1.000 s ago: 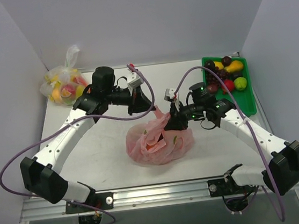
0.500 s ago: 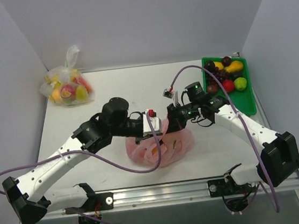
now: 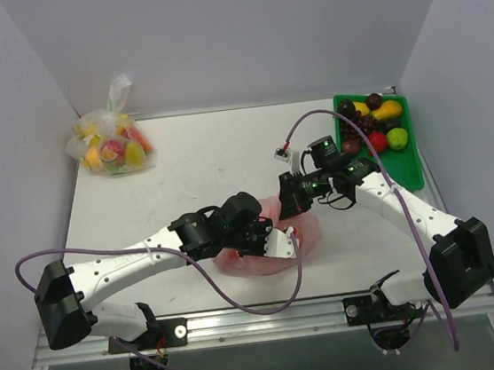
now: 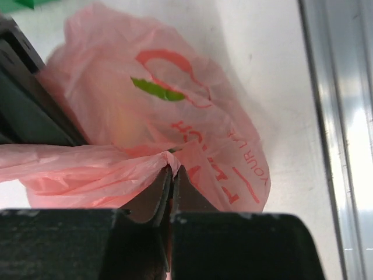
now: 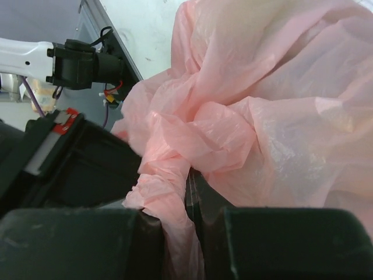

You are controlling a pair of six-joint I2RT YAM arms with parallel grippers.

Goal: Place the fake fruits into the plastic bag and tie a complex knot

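From above, my left arm (image 3: 139,260) lies low and stretched across the worktop (image 3: 191,164), its gripper (image 3: 276,241) buried in the near side of the pink plastic bag (image 3: 306,230). My right arm (image 3: 392,204) bends at the elbow and reaches inward, its gripper (image 3: 290,203) at the bag's far upper edge. Fake fruits (image 3: 369,122) sit in the green tray (image 3: 410,166) on my right; a clear bag of fruit (image 3: 109,149) lies in the far left corner.

On my left wrist camera, the fingers are pinched tight on a stretched strip of the pink plastic, the red-printed bag bulging beyond.

On my right wrist camera, the fingers are clamped on a twisted rope of the pink plastic just below a bunched fold.
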